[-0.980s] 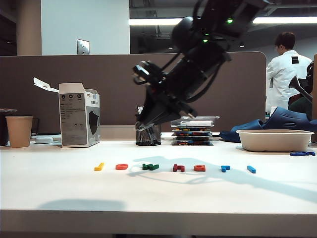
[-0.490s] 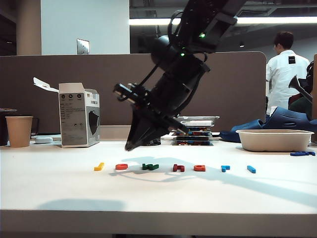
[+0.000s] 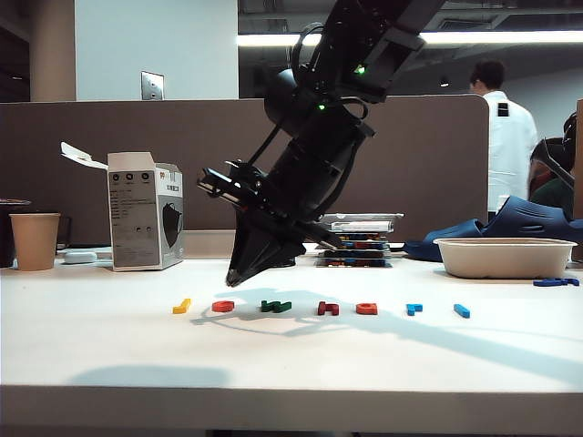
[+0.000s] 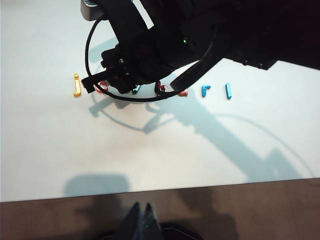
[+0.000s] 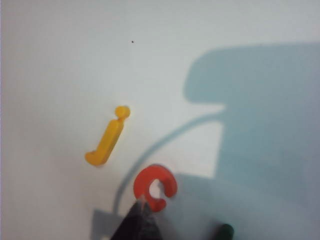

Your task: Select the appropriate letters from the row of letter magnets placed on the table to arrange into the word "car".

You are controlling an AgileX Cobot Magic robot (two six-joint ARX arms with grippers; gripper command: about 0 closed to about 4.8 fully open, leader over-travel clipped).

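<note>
Right gripper (image 3: 234, 276): fingers pressed together, empty, tip hanging just above the table (image 3: 109, 355). Orange-red "c" (image 3: 223, 306): flat on the table directly under the tip, at its 6 o'clock, not touched. Yellow letter (image 3: 182, 306): at the c's 9 o'clock. Orange "a" (image 3: 366, 309) and light blue "r" (image 3: 414, 309): farther along the row, at its 3 o'clock. Left gripper (image 4: 141, 216): fingers together, well apart from the row.

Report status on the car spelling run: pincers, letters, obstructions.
Right pincer shut, empty, poised above orange-red c. Left pincer shut, parked high off the table. Letters a and r untouched in row. Nothing in the way.
</note>
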